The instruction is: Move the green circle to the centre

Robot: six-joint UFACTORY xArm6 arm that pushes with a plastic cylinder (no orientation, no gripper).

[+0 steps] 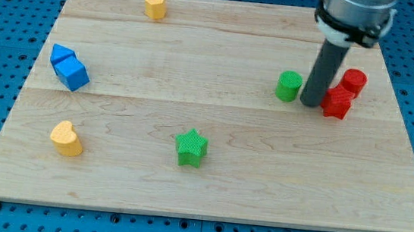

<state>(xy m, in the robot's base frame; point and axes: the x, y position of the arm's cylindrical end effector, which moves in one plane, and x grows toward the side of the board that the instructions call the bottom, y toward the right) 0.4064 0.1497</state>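
Green circle [289, 86], ribbed cylinder, just beside my tip [312, 104] at its 9 o'clock; no claw fitted, smooth dark rod only; red star [337, 103] at 3 o'clock.

The wooden board [209, 169] carries eight blocks: a yellow hexagon [154, 5] at the view's top, two touching blue blocks [68, 67] at the left, a yellow heart [66, 137] below them, a green star [191, 146] near bottom centre, and a green circle [288, 86], red star [338, 103] and what looks like a red cylinder [353, 81] at the right.
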